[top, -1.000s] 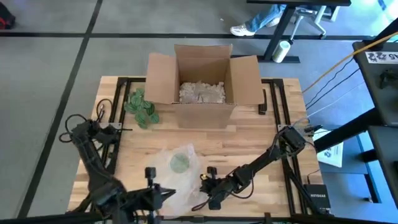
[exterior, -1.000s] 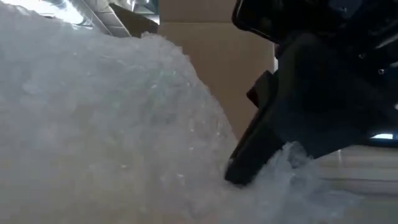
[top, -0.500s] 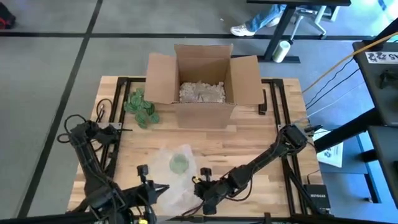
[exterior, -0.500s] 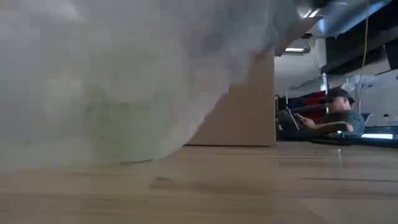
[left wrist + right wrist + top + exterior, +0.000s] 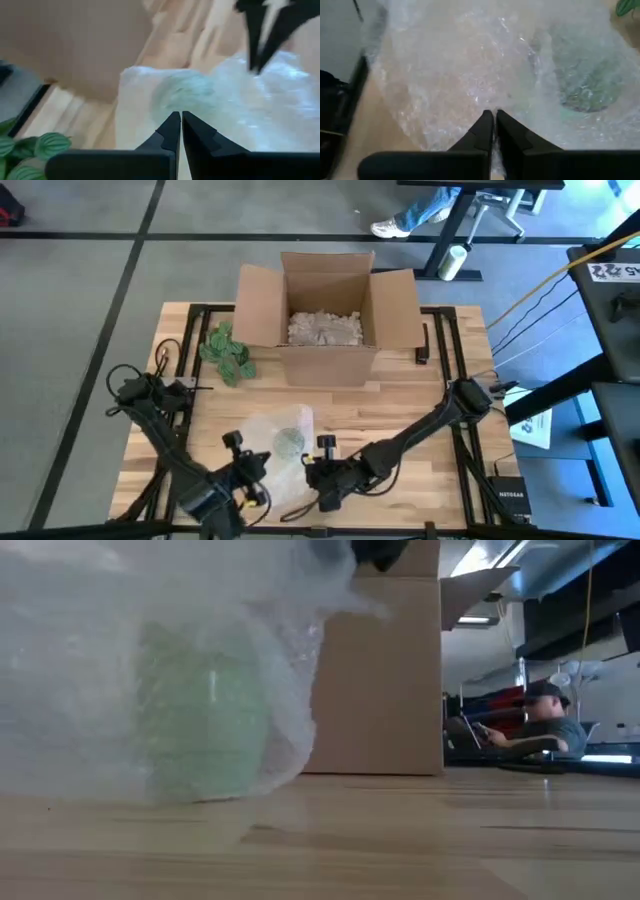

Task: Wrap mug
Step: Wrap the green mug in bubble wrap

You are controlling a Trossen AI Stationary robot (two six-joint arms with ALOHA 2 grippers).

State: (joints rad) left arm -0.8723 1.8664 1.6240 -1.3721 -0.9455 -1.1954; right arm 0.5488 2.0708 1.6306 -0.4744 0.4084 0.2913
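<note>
A green mug stands on the table under a clear bubble wrap sheet; it shows through the wrap in the low view. My left gripper is shut on the wrap at the mug's near left. My right gripper is shut on the wrap at the mug's near right. Both wrist views look over the raised wrap at the mug. My left gripper pinches the bubble wrap's near edge between its two shut fingers, coming from the near side and slanting toward the mug. The wrap is raised off the table there and drapes over the mug. My right gripper pinches the near part of the wrap between its two shut fingers, also from the near side. The wrap rises from the table to the fingers and spreads beyond them over the mug; one layer or several, I cannot tell.
An open cardboard box with packing filler stands at the far middle. A green leafy plant lies left of the box. A person sits in the room beyond the table. Bare wood lies to the right of the mug.
Both grippers have gone up and toward the far edge with the wrap's near part, the right one also drifting left. The near part of the sheet has lifted off the table and come over the mug; the far part has stayed put.
</note>
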